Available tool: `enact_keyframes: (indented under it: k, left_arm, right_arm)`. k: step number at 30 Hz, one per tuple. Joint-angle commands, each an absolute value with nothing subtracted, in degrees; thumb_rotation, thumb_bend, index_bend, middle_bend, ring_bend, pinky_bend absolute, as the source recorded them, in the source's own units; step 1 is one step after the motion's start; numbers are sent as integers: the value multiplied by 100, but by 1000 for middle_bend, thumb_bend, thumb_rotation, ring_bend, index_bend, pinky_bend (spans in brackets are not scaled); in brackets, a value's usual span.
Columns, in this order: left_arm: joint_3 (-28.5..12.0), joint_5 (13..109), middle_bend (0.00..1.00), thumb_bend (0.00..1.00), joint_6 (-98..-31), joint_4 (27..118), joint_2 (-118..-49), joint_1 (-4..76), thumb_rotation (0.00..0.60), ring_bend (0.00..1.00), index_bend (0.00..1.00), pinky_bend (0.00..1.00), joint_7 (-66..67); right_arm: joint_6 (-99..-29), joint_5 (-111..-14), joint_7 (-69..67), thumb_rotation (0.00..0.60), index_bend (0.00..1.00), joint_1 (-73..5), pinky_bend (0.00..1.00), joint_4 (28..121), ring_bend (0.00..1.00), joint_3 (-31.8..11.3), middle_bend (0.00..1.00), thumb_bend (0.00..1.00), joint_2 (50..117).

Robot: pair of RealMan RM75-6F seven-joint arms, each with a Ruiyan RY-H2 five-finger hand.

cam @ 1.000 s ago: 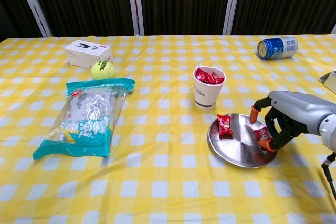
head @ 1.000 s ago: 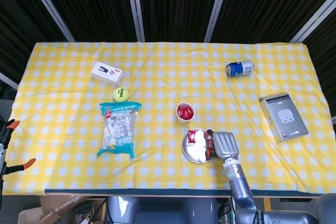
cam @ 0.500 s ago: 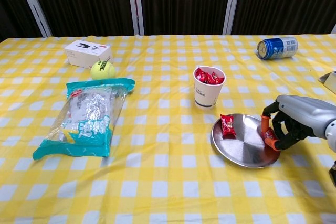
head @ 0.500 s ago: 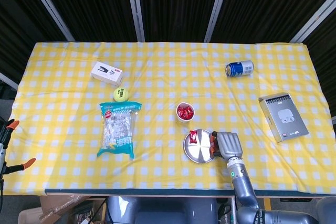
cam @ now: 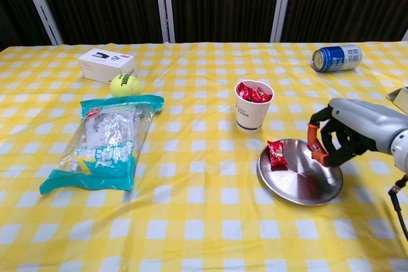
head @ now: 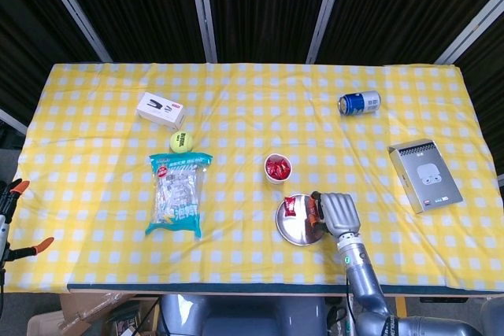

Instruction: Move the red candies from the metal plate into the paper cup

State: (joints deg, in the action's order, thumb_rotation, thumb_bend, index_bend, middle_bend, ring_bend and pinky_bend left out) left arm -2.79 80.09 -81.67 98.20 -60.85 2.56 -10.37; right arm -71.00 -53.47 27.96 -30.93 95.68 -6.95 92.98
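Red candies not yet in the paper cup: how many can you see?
2. One red wrapped candy lies on the round metal plate, left side; one red candy is pinched in the right hand above the plate's right edge.

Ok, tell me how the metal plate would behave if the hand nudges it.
The metal plate looks thin, shallow and shiny, so it is probably light and apt to slide on the tablecloth rather than stay put. A nudge on its raised rim might tilt it, and the loose candy on its smooth surface would likely skid.
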Motion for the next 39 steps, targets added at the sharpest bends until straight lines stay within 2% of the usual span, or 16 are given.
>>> enact_keyframes:
  k: [1, 10, 18, 32, 36, 39]
  left_arm:
    - [-279, 8009, 0, 11, -8156, 9821, -6082, 260, 600, 0, 0, 0, -1053]
    - [-283, 7962, 0, 12, -8106, 9817, -6078, 273, 600, 0, 0, 0, -1057]
    - [-312, 7864, 0, 11, -8019, 9856, -6066, 306, 600, 0, 0, 0, -1074]
    - [-317, 7817, 0, 11, -7911, 9901, -6007, 340, 600, 0, 0, 0, -1165]
    - [-317, 7804, 0, 11, -7905, 9905, -5996, 338, 600, 0, 0, 0, -1175]
    - [-317, 7803, 0, 11, -7907, 9901, -5994, 335, 600, 0, 0, 0, -1184]
  right_arm:
    - [-7159, -5446, 2882, 600, 590, -3215, 999, 9836, 749, -966, 693, 595, 9125]
    - [-6795, -4854, 3088, 600, 590, -3706, 999, 10011, 748, -1756, 693, 595, 8949]
    - [-6435, -4356, 3218, 600, 590, -4198, 999, 9605, 749, -2114, 693, 595, 9157]
    - [-6111, -3930, 3185, 600, 567, -4664, 998, 8903, 749, -2113, 693, 591, 9649]
    - [-6121, -3891, 3181, 600, 453, -4744, 999, 8761, 748, -2119, 693, 498, 9745]
    - [-6170, -3909, 3189, 600, 414, -4774, 999, 8746, 744, -2123, 693, 439, 9757]
